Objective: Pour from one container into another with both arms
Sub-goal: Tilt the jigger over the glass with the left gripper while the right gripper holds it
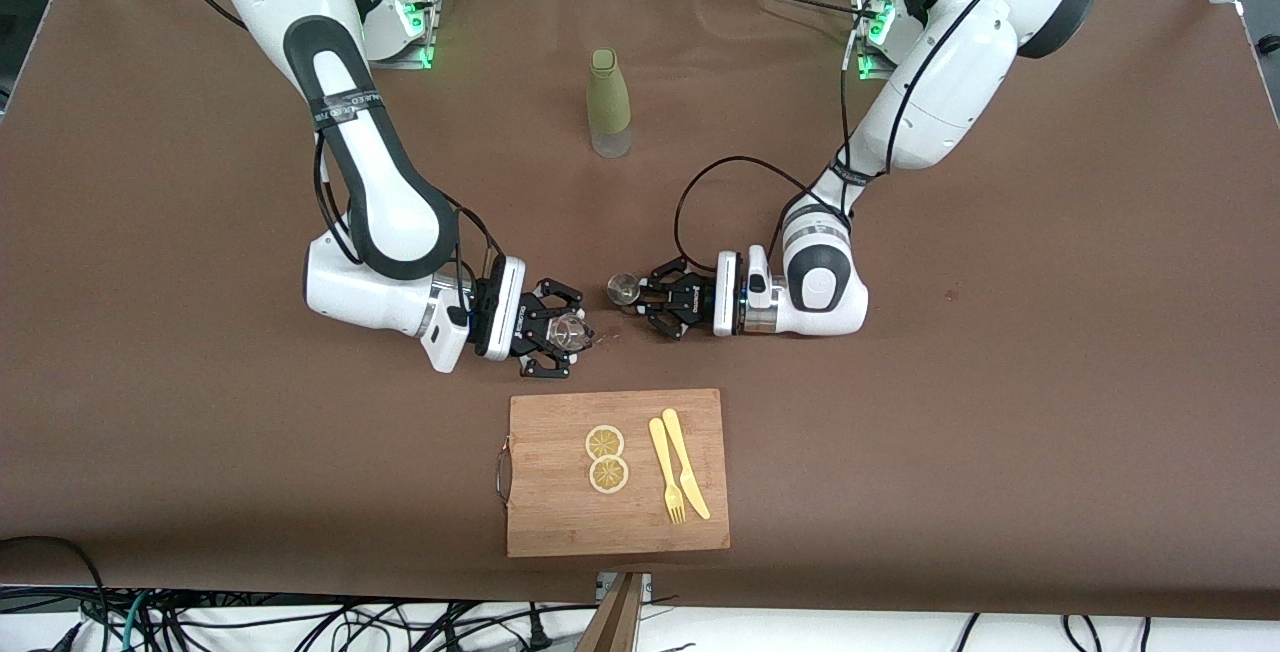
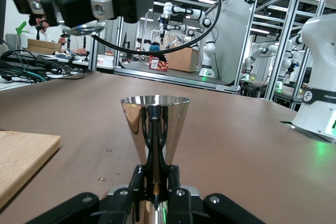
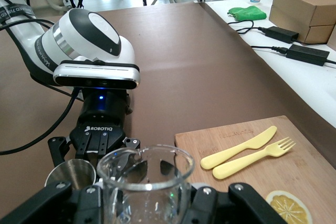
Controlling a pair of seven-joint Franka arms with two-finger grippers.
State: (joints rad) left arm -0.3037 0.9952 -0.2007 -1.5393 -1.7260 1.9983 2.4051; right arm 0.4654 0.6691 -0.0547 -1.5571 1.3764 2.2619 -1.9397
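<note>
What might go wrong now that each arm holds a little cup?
The metal cup in the left pincer has a narrow mouth, so a pour from the glass in the right pincer may miss. Specks on the table between them suggest spills. The two pincers are close and could bump.

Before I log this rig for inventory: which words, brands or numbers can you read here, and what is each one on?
"ROBOTIQ": on the black body of the left gripper, which holds the steel cup.
Engraved line on the cutting board above the yellow knife: too faint to read.
Lettering on the band around the right arm: too small to read.
Nothing readable on the glass beaker in the right gripper, or on the green bottle.
</note>
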